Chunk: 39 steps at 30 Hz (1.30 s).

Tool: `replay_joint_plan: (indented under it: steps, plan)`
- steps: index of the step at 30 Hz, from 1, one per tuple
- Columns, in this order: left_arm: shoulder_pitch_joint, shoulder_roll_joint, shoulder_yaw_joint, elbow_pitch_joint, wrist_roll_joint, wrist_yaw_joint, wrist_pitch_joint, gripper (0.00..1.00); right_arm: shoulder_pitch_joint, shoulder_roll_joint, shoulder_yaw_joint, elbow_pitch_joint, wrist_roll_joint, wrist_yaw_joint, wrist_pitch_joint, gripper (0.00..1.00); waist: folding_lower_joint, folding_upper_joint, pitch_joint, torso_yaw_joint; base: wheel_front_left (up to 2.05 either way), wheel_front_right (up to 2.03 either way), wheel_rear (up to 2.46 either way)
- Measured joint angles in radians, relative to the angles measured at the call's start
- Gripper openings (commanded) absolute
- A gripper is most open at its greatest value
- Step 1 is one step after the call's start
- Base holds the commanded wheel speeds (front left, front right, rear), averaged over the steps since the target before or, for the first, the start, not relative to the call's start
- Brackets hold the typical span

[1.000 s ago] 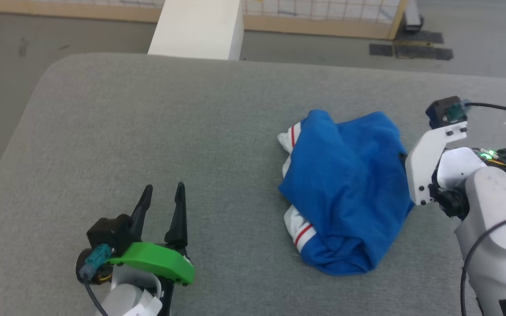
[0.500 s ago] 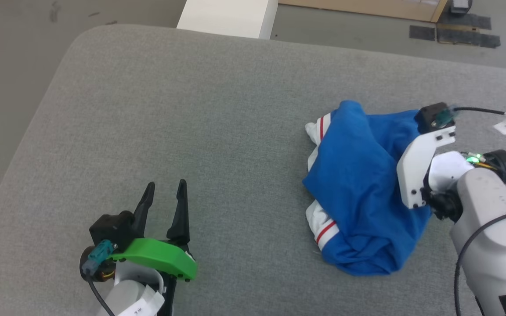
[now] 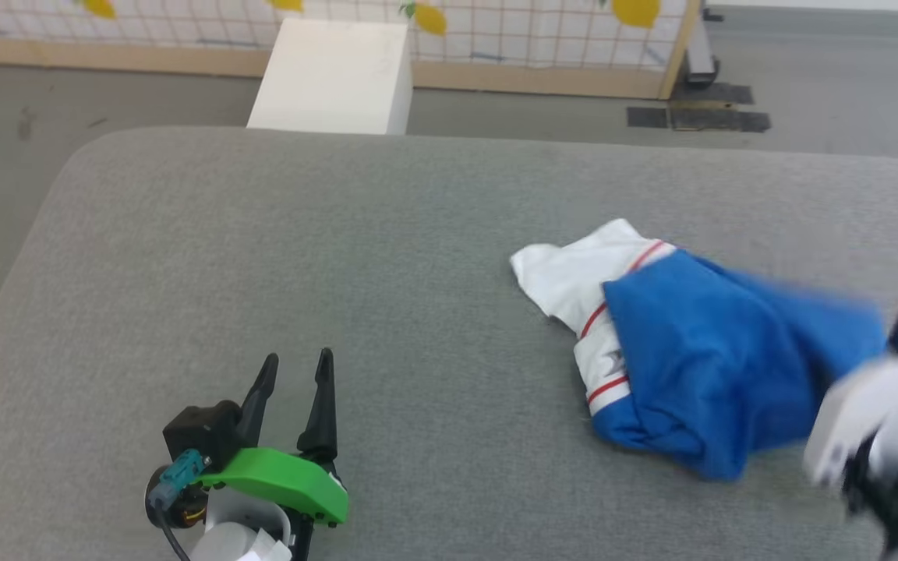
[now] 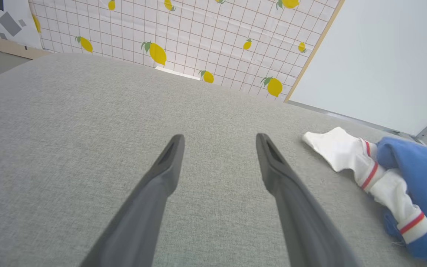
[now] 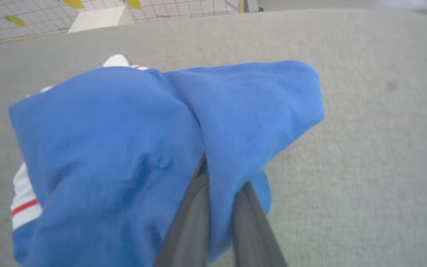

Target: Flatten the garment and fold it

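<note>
1. Head view: the shirt (image 3: 730,366) lies bunched on the right of the grey desk (image 3: 340,257), with 1 white sleeve (image 3: 566,276) spread out to the left. The right arm (image 3: 870,421) is a blur at its right edge.
2. Right wrist view: the right pincer (image 5: 221,185) is closed on a blue fold of the shirt.
3. Left wrist view: the left pincer (image 4: 219,139) is wide open and empty over bare desk, well apart from the shirt.

The head view looks forward and down from high above the grey bench (image 3: 418,234), reaching the lemon-patterned wall (image 3: 496,23) beyond its far edge. The left wrist view skims low over the bench toward that wall. The right wrist view sits very close to the garment (image 5: 106,129). All three share the garment and bench top.
</note>
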Motion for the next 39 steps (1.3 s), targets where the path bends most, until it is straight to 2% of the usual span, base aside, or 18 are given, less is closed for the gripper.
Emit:
replay_joint_plan:
  steps: [3,6,7,8,11,13,18,23,26,29,34,39]
  plan:
    - [0.001,-0.001,-0.003,0.002,-0.003,-0.002,0.005,1.0,0.166,0.061,0.006,-0.052,0.02,0.0,0.057,0.0,0.0,0.0,-0.017,-0.025,0.0,0.0,0.0]
    - [0.001,-0.003,-0.006,0.006,-0.003,-0.003,0.006,1.0,0.259,0.088,0.033,-0.083,0.072,0.0,0.083,0.0,0.0,0.0,-0.03,-0.037,0.0,0.0,0.0]
    - [0.001,-0.004,-0.006,0.007,-0.004,-0.003,0.007,1.0,0.274,0.092,0.037,-0.091,0.089,0.0,0.084,0.05,0.0,0.0,-0.032,-0.04,0.0,0.0,0.0]
    - [0.001,-0.004,-0.007,0.009,-0.006,-0.003,0.009,1.0,0.284,0.094,0.04,-0.104,0.103,0.0,0.078,1.0,0.0,0.0,-0.035,-0.041,0.0,0.0,0.0]
    - [0.001,-0.004,-0.01,0.013,-0.01,-0.003,0.014,1.0,0.287,0.095,0.016,-0.145,0.145,0.0,0.016,1.0,0.0,0.0,-0.044,-0.043,0.0,0.0,0.0]
    - [0.002,-0.004,-0.011,0.014,-0.012,-0.003,0.018,1.0,0.282,0.096,-0.03,-0.181,0.195,0.0,-0.066,1.0,0.0,0.0,-0.051,-0.043,0.0,0.0,0.0]
    - [0.002,-0.007,-0.016,0.008,-0.035,-0.004,0.036,1.0,0.252,0.094,-0.162,-0.249,0.217,0.0,-0.237,1.0,0.0,0.0,-0.064,-0.051,0.0,0.0,0.0]
    - [-0.038,-0.031,-0.053,0.006,-0.055,-0.012,0.106,1.0,0.252,0.094,-0.202,-0.267,0.188,0.0,-0.262,1.0,0.0,0.0,-0.067,-0.073,0.0,0.0,0.0]
    - [-0.128,-0.058,-0.108,0.023,-0.068,-0.02,0.216,1.0,0.252,0.094,-0.206,-0.272,0.181,0.0,-0.257,1.0,0.0,0.0,-0.061,-0.09,0.0,0.0,0.0]
    - [-0.248,-0.083,-0.188,0.067,-0.118,-0.043,0.393,1.0,0.248,0.094,-0.198,-0.272,0.174,0.0,-0.255,1.0,0.0,0.0,-0.048,-0.107,0.0,0.0,0.0]
    - [-0.444,-0.091,-0.33,0.165,-0.125,-0.041,0.68,1.0,0.228,0.095,-0.175,-0.259,0.184,0.0,-0.258,1.0,0.0,0.0001,-0.016,-0.142,0.0,0.0,0.0]
    - [-0.58,-0.094,-0.467,0.248,-0.096,-0.048,0.831,1.0,0.212,0.095,-0.153,-0.24,0.191,0.0,-0.272,1.0,0.0,0.0,0.021,-0.189,0.0,0.0,0.0]
